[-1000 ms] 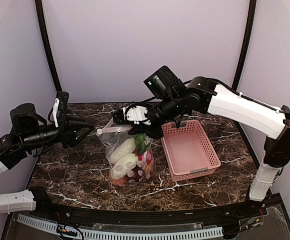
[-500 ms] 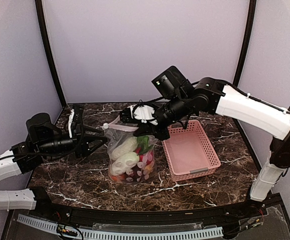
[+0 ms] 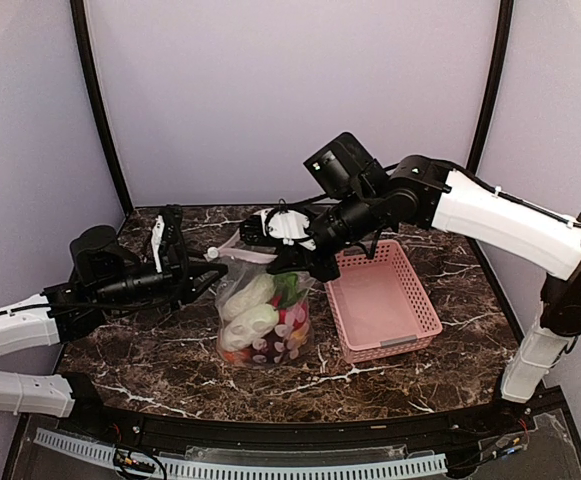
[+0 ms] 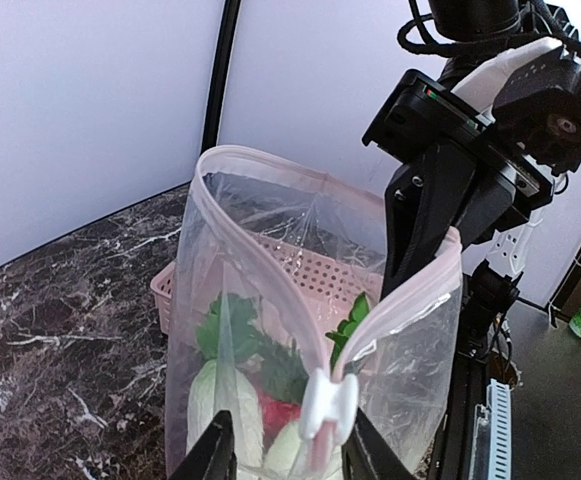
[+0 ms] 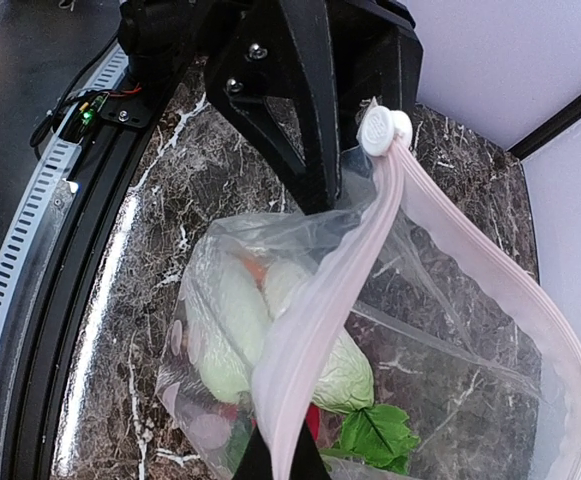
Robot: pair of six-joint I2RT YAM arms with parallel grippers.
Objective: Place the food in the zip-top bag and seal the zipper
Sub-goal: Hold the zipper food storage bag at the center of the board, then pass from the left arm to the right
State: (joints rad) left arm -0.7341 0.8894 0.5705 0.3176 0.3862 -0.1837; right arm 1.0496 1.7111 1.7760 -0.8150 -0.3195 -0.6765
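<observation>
Marble table [image 3: 150,350], lilac walls [image 3: 270,100], right end effector [image 5: 275,462] pinching zipper [image 5: 320,300], left end effector [image 4: 290,450] ajar

Crinkly clear plastic zip-top bag [image 3: 265,325], mesh plastic basket [image 3: 394,347] (matt), glossy marble-look table [image 3: 150,352].

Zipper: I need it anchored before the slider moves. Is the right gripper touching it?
Touching. The right wrist view shows the zipper running down into the shut right gripper, pinched there.

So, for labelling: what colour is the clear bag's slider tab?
Small plastic slider tab: white; left wrist view.
</observation>
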